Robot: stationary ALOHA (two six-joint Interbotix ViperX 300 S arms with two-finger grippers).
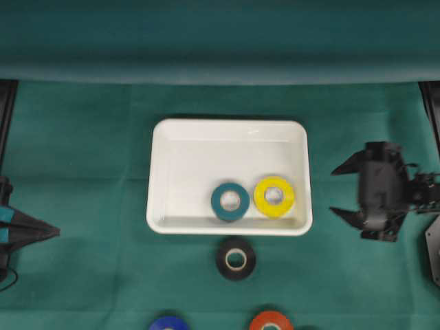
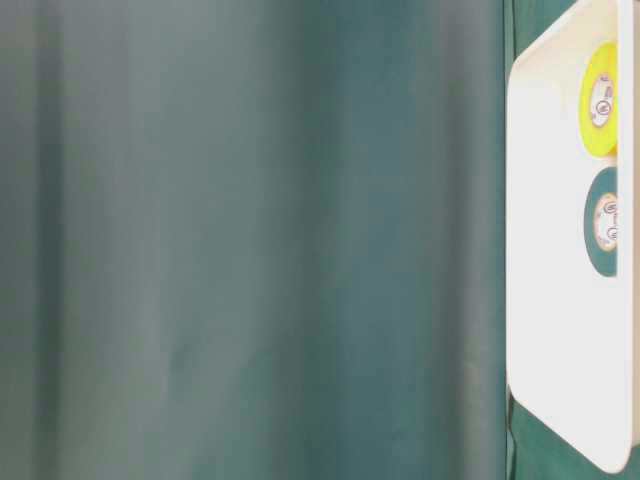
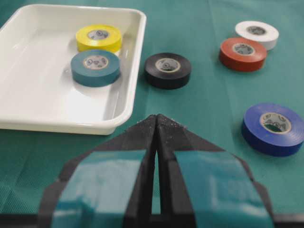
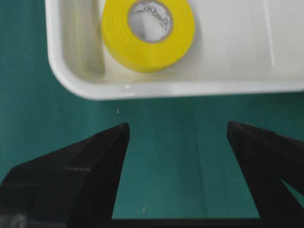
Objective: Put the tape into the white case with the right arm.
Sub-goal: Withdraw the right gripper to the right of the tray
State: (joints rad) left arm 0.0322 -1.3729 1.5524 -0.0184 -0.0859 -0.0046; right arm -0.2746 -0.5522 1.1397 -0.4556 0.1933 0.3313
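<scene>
Green cloth (image 1: 82, 151) covers the whole worktable. Nearest the lower edge of the overhead view we see a blue roll (image 1: 168, 323) and a red roll (image 1: 271, 322), then a black roll of tape (image 1: 236, 258) lying flat just outside the near rim of the shallow white plastic case (image 1: 159, 179). Inside it rest a teal roll (image 1: 229, 201) and a yellow roll (image 1: 274, 196). Our all-black right gripper (image 1: 337, 190) stands with fingers spread and empty, right of the case; the black roll lies to its left and nearer. Our teal-patched left gripper (image 3: 156, 124) is closed.
</scene>
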